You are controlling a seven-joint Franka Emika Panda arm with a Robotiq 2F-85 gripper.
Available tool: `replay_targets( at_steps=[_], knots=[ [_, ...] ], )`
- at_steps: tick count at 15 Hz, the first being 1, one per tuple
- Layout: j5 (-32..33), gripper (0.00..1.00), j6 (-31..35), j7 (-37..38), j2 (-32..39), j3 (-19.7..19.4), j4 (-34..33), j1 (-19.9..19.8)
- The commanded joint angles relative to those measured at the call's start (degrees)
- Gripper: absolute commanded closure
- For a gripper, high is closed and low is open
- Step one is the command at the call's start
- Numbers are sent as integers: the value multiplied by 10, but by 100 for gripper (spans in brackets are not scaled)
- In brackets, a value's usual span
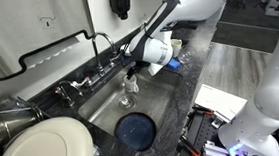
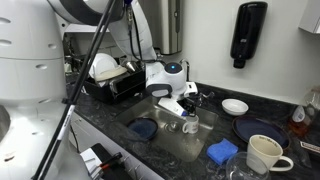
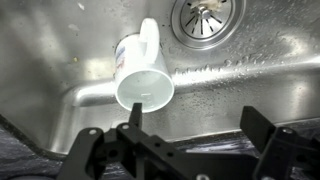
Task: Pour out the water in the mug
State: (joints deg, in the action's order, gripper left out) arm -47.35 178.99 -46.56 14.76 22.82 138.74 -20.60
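Observation:
The mug (image 3: 143,78) is small and whitish with a handle. It sits in the steel sink (image 3: 60,50) below the drain (image 3: 207,20), with its open mouth facing the wrist camera. It also shows in both exterior views (image 2: 190,123) (image 1: 130,95). My gripper (image 3: 195,125) is open just above the sink. The mug's rim lies beside the left finger, not between the fingers. The gripper also shows in both exterior views (image 1: 133,79) (image 2: 176,108). I cannot tell whether there is water in the mug.
A dark round plate (image 1: 137,129) lies in the sink basin beside the mug. The faucet (image 1: 101,46) stands behind the sink. On the counter are a larger cream mug (image 2: 262,152), a shallow white bowl (image 2: 235,106), a blue sponge (image 2: 222,151) and a dish rack (image 2: 110,82).

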Motion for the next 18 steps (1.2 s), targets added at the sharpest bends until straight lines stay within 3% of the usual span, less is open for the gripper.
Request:
replay_targets(
  at_steps=[1, 5, 6, 7, 8, 9, 13, 18],
  knots=[
    [-12, 0, 107, 41, 23, -13, 11, 25],
    [-26, 0, 172, 57, 44, -75, 50, 96],
    [79, 0, 173, 163, 43, -140, 74, 145],
    [-17, 0, 175, 72, 59, -123, 57, 140],
    [-2, 0, 168, 96, 66, -138, 57, 155],
    [105, 0, 156, 202, 64, -183, 70, 189],
    [249, 0, 131, 355, 79, -223, 55, 224],
    [309, 0, 130, 462, 104, -262, 38, 259]
  ],
)
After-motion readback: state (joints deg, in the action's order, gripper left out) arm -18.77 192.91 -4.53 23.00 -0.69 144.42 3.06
